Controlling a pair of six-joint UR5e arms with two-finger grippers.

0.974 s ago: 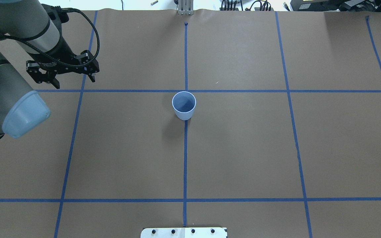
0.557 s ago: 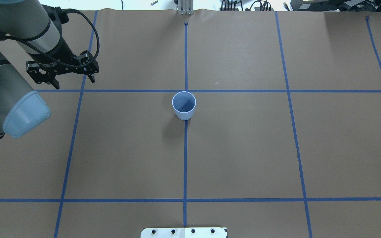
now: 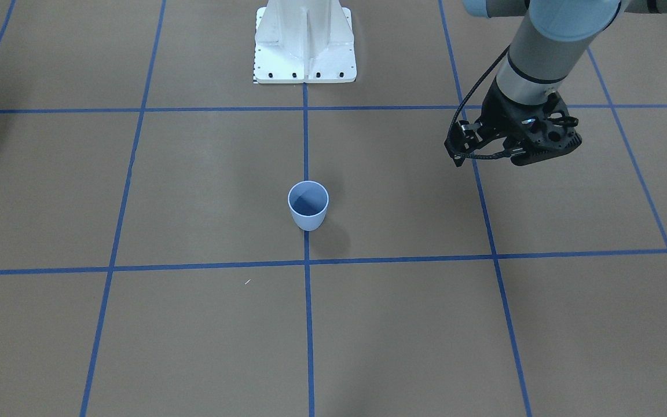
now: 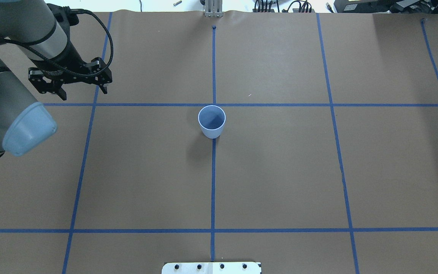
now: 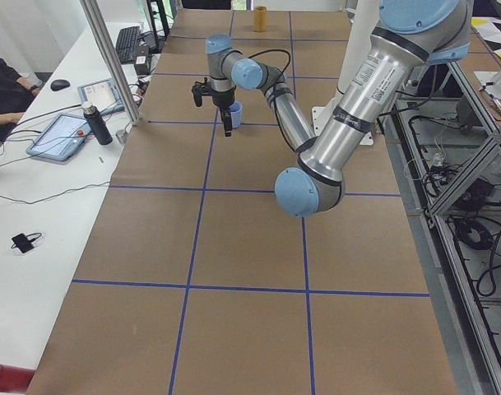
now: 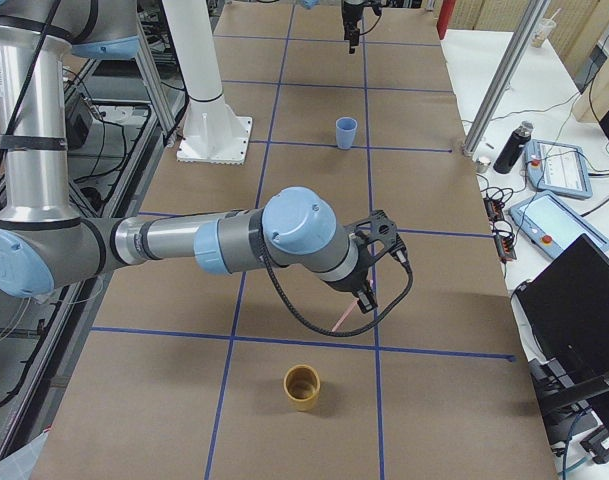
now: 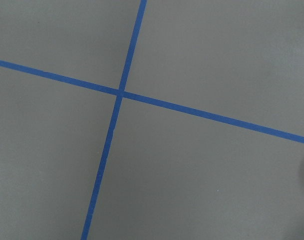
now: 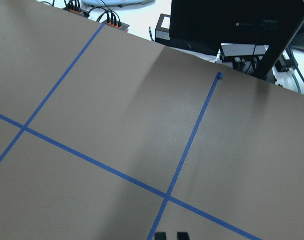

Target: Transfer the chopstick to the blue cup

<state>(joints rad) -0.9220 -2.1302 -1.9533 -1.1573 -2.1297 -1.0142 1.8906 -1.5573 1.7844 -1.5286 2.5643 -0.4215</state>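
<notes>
The blue cup (image 4: 211,121) stands upright and empty at the table's centre, on a tape line just beside the crossing; it also shows in the front-facing view (image 3: 308,205). My left gripper (image 4: 84,93) hangs open and empty above the table, far to the cup's left. My right gripper (image 6: 365,297) shows in the exterior right view, far from the cup, with a thin pinkish chopstick (image 6: 345,318) slanting down from its fingers. In the right wrist view only its two fingertips (image 8: 160,235) show at the bottom edge, close together; the chopstick is hidden there.
A tan cup (image 6: 303,387) stands on the table near my right gripper. The white robot base plate (image 3: 304,52) sits at the table's near edge. Blue tape lines grid the brown table cover. A bottle (image 6: 510,147) and tablets lie on the side bench.
My left gripper has hardly moved, still open. The blue cup has not moved.
</notes>
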